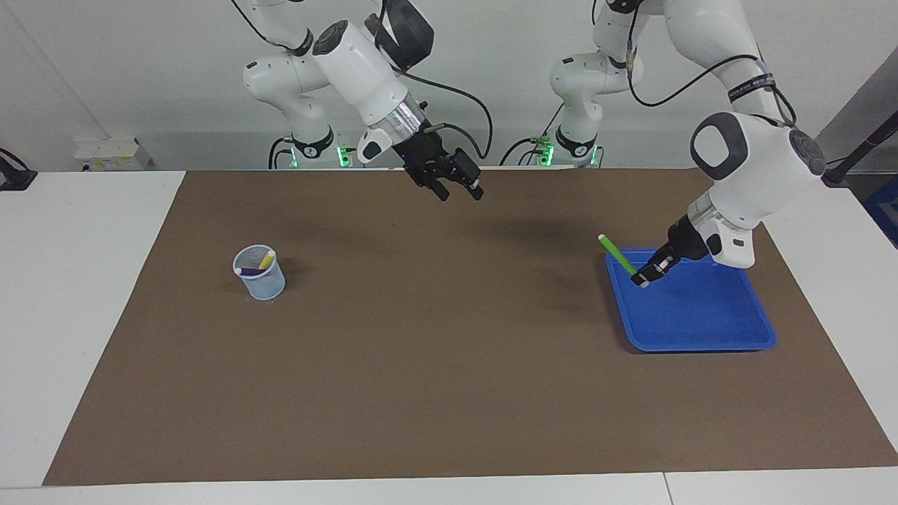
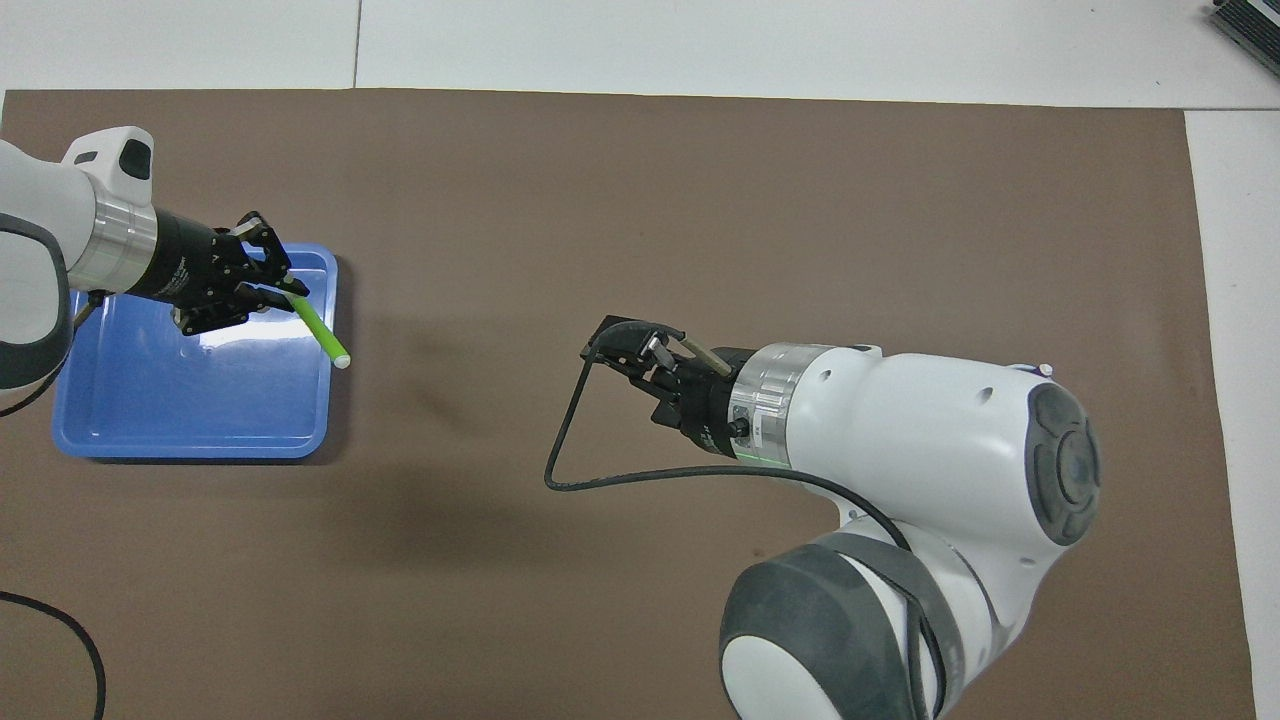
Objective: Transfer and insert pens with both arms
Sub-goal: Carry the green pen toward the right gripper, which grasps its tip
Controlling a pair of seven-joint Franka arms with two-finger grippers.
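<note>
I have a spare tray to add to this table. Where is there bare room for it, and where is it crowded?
The brown mat is bare between the mesh cup and the blue tray, and along the edge farthest from the robots. Crowded: over the tray's rim, where the left gripper holds the green pen, and under the open right gripper.
</note>
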